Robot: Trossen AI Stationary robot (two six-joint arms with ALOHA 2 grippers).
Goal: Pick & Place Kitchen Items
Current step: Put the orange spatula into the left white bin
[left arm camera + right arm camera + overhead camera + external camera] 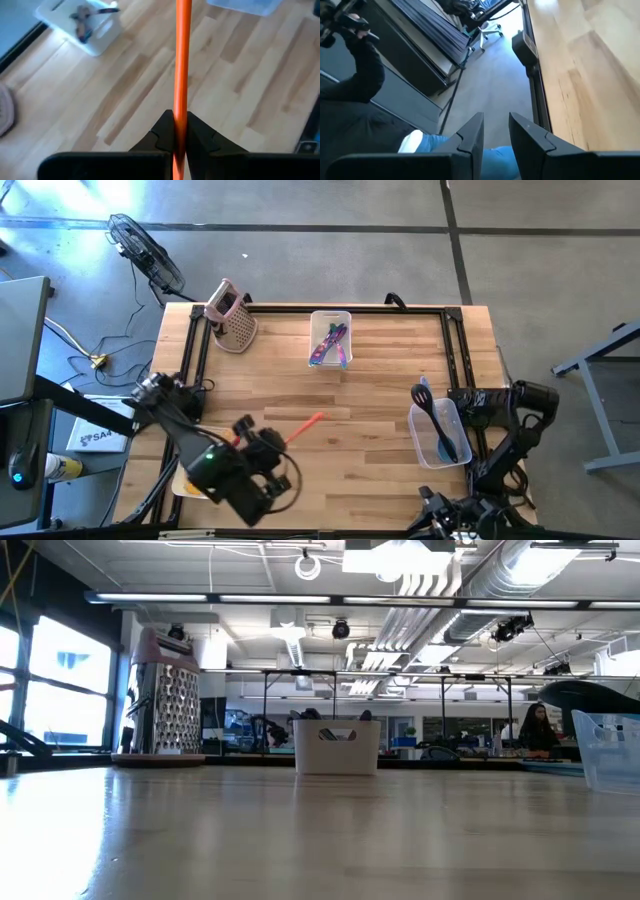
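Note:
My left gripper (181, 122) is over the table's near left part (265, 448), shut on a slim orange utensil (300, 428). The utensil sticks out past the fingertips toward the table's middle. Its working end does not show. Purple, blue and green utensils lie in a white bin (330, 338) at the far middle, also in the left wrist view (82, 25). A black spatula (432, 412) and a blue utensil (446, 448) lie in a clear bin (440, 435) at the right. My right gripper (495, 117) waits open at the table's near edge, right of the middle, with nothing between its fingers. My left gripper pinches the orange utensil's thin handle (181, 107) between its two fingers. The handle runs along the fingers and out past their tips. The fingers come slanting down from the table's near left. The utensil is held above the table, its free end (318, 418) toward the middle.
A pink box grater (232, 315) stands at the far left corner, tall in the low view (165, 690). Something pale yellow (188, 483) lies under my left arm at the near left edge. A black rail (535, 75) edges the table. A person sits beyond the near right corner.

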